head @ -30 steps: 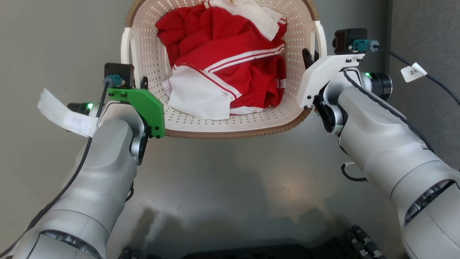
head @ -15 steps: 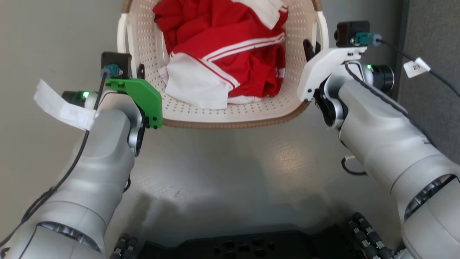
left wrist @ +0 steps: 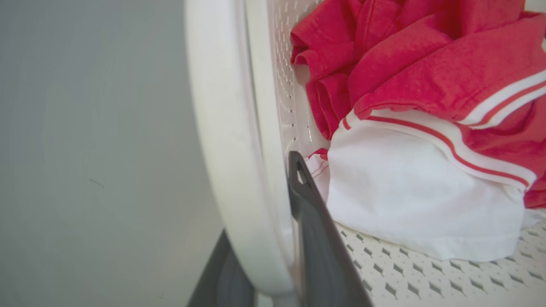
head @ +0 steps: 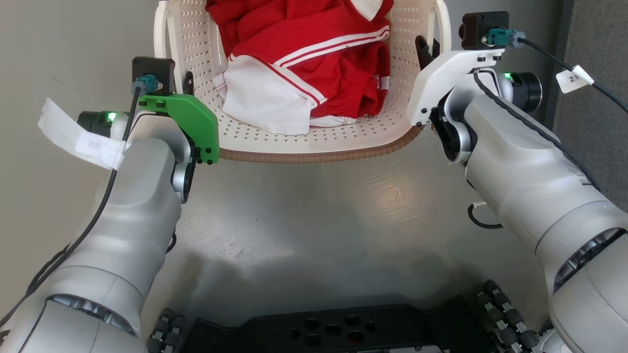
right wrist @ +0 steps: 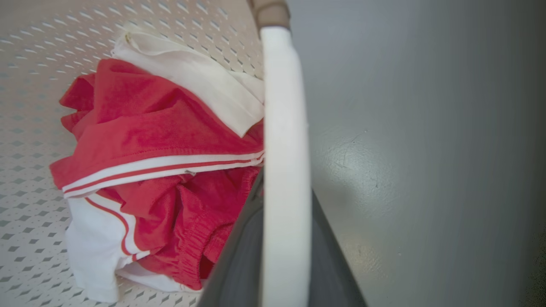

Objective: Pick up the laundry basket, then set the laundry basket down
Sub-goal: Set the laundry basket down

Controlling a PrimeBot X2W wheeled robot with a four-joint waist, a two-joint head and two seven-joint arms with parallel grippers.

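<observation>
The laundry basket (head: 314, 156), cream-white and perforated with a brown woven-look rim, sits at the top middle of the head view with red and white clothes (head: 314, 73) inside. My left gripper (head: 189, 84) is shut on the basket's left white handle (left wrist: 226, 149), one dark finger inside the basket wall and one outside. On the opposite side, my right gripper (head: 424, 49) is shut on the right white handle (right wrist: 283, 149), which runs between its two fingers. The basket's far end is cut off by the top of the head view.
Grey floor (head: 319, 220) spreads below the basket and between my forearms. My black wheeled base (head: 333, 333) shows along the bottom edge. A dark grey panel (head: 598, 108) stands at the far right, behind a tagged cable (head: 574, 78).
The whole head picture has shifted: the basket and both grippers sit higher in view and my base has come in at the bottom. Both grips on the handles are unchanged.
</observation>
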